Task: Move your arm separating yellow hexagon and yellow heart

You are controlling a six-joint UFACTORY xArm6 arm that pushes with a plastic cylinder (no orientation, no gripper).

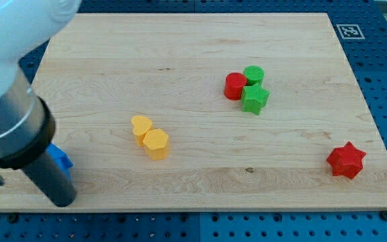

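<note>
A: Where do the two yellow pieces sit on the wooden board (pixel 180 40)?

B: Left of centre. The yellow heart (pixel 140 126) and the yellow hexagon (pixel 156 143) touch each other, the hexagon just below and to the right of the heart.

A: And the rod?

B: My tip (pixel 62 200) rests near the board's lower left corner, well apart from the yellow pair. It carries no jaws, so it grasps nothing. A blue block (pixel 60 158), shape unclear, sits partly hidden beside the rod.

A: The rest of the board?

B: Toward the view's upper right, a red cylinder (pixel 234 86), a green cylinder (pixel 253 75) and a green star (pixel 254 98) cluster together, touching. A red star (pixel 346 160) lies alone near the lower right edge.
</note>
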